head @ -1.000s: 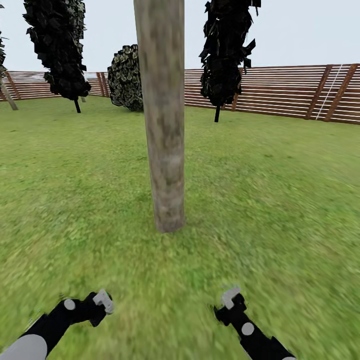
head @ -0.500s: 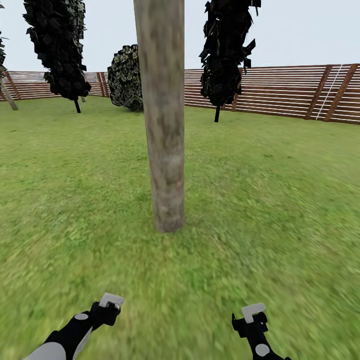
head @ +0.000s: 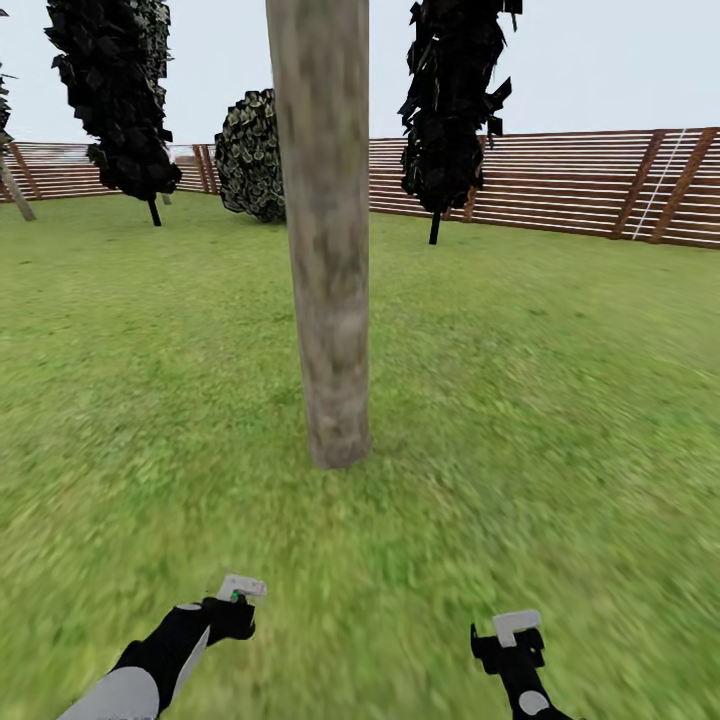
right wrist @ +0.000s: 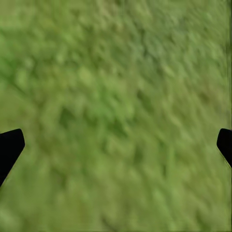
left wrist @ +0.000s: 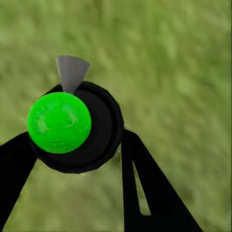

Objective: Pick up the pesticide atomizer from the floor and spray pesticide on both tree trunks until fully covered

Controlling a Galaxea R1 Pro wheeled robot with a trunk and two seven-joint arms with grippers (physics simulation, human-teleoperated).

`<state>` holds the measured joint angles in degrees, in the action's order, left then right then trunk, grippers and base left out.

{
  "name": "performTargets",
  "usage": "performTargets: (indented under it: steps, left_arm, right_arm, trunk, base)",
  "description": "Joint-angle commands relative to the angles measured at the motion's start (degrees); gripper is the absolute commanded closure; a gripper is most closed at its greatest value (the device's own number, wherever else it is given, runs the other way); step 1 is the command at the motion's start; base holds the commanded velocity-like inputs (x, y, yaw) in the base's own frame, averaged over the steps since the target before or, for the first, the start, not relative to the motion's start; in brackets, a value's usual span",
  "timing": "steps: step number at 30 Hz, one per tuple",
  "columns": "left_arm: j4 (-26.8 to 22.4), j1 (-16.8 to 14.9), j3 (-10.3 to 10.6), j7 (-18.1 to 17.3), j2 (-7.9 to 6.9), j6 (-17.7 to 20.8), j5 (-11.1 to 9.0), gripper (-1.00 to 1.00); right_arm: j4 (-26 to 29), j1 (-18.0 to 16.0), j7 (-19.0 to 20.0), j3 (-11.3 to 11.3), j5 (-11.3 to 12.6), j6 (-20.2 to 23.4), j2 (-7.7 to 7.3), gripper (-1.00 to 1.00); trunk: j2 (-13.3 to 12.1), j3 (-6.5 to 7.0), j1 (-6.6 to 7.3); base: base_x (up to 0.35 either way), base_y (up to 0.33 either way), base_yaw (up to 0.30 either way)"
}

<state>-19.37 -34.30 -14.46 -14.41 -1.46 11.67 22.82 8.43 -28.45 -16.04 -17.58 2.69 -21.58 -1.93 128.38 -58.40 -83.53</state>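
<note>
One tree trunk point(head: 325, 280), thick, straight and mottled grey-beige, rises from the grass floor point(head: 560, 400) straight ahead of me, a little beyond both arms. My left gripper point(head: 240, 593) is low at the left and shut on the pesticide atomizer point(left wrist: 72, 126). The atomizer is a round black body with a bright green cap and a grey nozzle, and it sits between the black fingers point(left wrist: 145, 179). My right gripper point(head: 512, 630) hovers low at the right, open, with only grass between its fingertips point(right wrist: 9, 147). Both grippers are short of the trunk's base.
A reddish-brown slatted fence point(head: 560, 185) closes the lawn at the back. Two narrow dark trees point(head: 115, 95) point(head: 450, 100) and a rounded bush point(head: 252, 155) stand before it. A thin pale trunk point(head: 15, 190) leans at the far left. Open grass lies on either side of the trunk.
My left gripper has moved forward and to the right with the atomizer. My right gripper has shifted to the right and lower in the view. The trunk has stayed in place.
</note>
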Motion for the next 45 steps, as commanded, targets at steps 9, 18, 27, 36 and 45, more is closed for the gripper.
performTargets:
  steps: [9, 18, 27, 36, 45]
  left_arm:
    - [-8.5, 0.1, 0.0, -0.5, 0.67, 8.9, 0.6, 1.0]
    - [-9.0, 0.2, -0.1, -0.4, 0.75, 9.1, 0.5, 1.0]
    - [-9.1, 0.2, -0.1, -0.5, 0.84, 8.9, 0.5, 1.0]
    - [-18.3, -0.6, 0.0, -0.9, 1.56, 14.4, -0.4, 1.0]
    - [-18.3, -0.6, -0.3, -1.2, 1.53, 14.4, -1.5, 1.0]
  right_arm:
    - [0.0, 0.0, -0.3, -0.5, 3.4, -1.8, -0.45, -1.0]
    - [-0.1, 0.0, -0.4, -0.5, 3.5, -1.8, -0.47, -1.0]
    - [-0.1, 0.0, -0.4, -0.5, 3.5, -1.8, -0.44, -1.0]
    - [-0.1, 0.0, 0.0, -0.7, 3.1, -1.8, -0.36, -1.0]
    - [-0.1, 0.0, 0.0, -0.8, 3.1, -1.8, -0.36, -1.0]
  trunk:
    - [0.0, -0.05, -0.02]
    - [0.0, -0.05, -0.02]
    - [0.0, -0.05, -0.02]
    - [0.0, -0.05, -0.02]
    - [0.0, -0.05, -0.02]
  base:
    - [0.292, -0.104, 0.0]
    - [0.279, -0.167, -0.156]
    - [0.176, -0.237, -0.295]
    - [0.198, -0.066, -0.113]
    - [0.0, 0.0, 0.0]
